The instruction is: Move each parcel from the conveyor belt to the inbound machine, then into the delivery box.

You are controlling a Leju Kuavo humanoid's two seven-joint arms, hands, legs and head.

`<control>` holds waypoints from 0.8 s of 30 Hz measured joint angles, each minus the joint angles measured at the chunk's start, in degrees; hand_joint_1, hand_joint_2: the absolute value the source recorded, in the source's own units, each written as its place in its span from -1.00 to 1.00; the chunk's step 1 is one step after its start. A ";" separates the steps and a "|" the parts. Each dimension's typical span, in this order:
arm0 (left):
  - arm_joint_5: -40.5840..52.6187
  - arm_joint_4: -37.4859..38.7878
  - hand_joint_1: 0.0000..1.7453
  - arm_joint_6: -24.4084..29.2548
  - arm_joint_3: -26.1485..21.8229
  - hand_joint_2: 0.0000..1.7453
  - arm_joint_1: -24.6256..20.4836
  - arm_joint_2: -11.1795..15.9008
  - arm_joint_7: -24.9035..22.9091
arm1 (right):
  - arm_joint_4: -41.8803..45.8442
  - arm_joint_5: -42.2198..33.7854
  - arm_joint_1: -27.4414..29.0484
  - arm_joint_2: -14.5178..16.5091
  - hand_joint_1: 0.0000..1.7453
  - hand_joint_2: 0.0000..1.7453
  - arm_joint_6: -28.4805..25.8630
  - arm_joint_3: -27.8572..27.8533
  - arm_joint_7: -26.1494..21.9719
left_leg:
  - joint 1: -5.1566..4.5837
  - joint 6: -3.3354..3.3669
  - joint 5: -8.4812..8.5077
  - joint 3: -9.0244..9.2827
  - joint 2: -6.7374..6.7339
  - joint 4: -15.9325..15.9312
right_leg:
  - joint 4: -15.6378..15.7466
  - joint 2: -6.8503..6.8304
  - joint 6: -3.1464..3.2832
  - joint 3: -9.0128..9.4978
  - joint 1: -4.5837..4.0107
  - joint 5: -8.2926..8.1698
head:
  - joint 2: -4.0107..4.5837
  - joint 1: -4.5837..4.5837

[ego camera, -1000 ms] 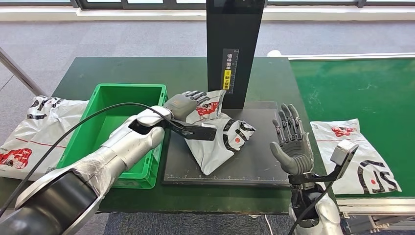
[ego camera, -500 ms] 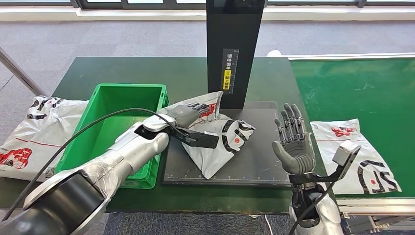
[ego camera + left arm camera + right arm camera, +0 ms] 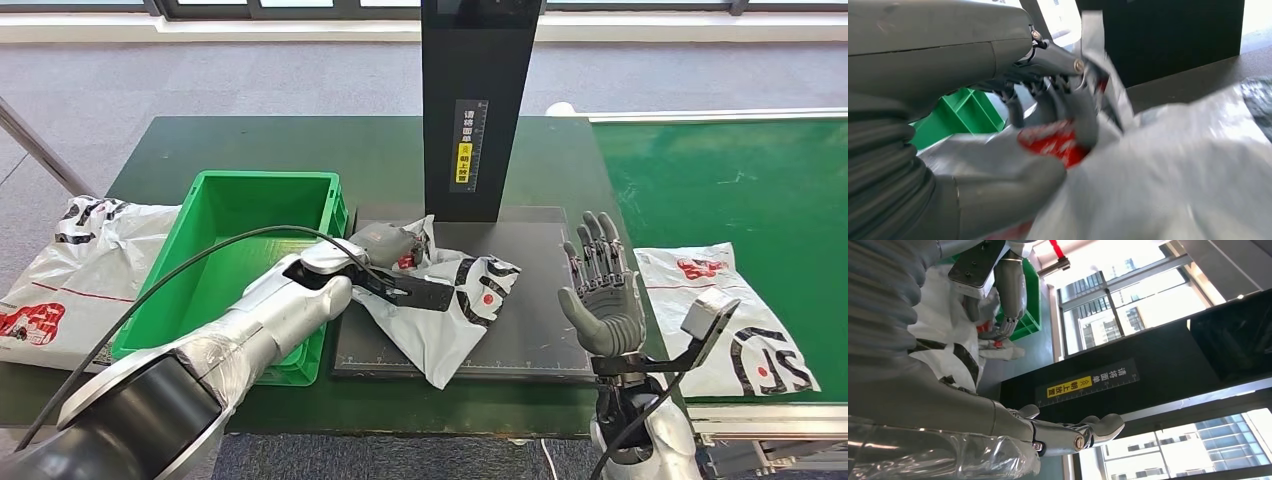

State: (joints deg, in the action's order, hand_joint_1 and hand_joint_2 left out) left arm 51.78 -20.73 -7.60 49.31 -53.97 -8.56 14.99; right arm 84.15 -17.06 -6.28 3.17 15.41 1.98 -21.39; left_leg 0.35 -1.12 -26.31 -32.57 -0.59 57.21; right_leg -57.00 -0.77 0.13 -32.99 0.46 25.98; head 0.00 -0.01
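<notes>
One parcel [image 3: 450, 300] is being gripped by left hand [image 3: 382, 243] fingers clamped on it; right hand [image 3: 600, 290] is idling, fingers apart; lift clear before crossing bin [image 3: 200, 250] rim.

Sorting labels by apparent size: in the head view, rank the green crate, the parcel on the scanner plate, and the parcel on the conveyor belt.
1. Green crate
2-3. Parcel on the scanner plate and parcel on the conveyor belt: too alike to rank.
</notes>
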 joint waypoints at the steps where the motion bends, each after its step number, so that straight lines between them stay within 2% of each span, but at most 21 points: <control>1: -0.13 0.10 1.00 0.04 0.00 1.00 0.00 -0.07 -0.01 | 0.00 -0.02 0.00 -0.01 -1.00 1.00 -0.03 0.00 -0.04 | 0.00 0.00 0.00 0.00 0.00 0.00 | 0.00 0.00 0.00 0.00 0.00 0.00 | 0.00 -0.01; 24: -1.47 0.22 1.00 2.19 0.00 1.00 -0.06 -0.07 0.75 | -0.49 0.04 -0.16 -0.01 -1.00 1.00 -0.02 0.01 -0.05 | 0.00 0.00 0.00 0.00 0.00 0.00 | 0.00 -0.01 0.00 0.01 0.00 0.00 | 0.00 -0.01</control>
State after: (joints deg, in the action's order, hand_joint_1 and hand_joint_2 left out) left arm 50.31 -20.51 -5.41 49.31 -54.03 -8.63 15.74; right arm 83.66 -17.02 -6.44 3.17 15.39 1.99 -21.44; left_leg 0.35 -1.12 -26.31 -32.57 -0.59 57.21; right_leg -57.00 -0.78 0.13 -32.98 0.46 25.98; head 0.00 -0.01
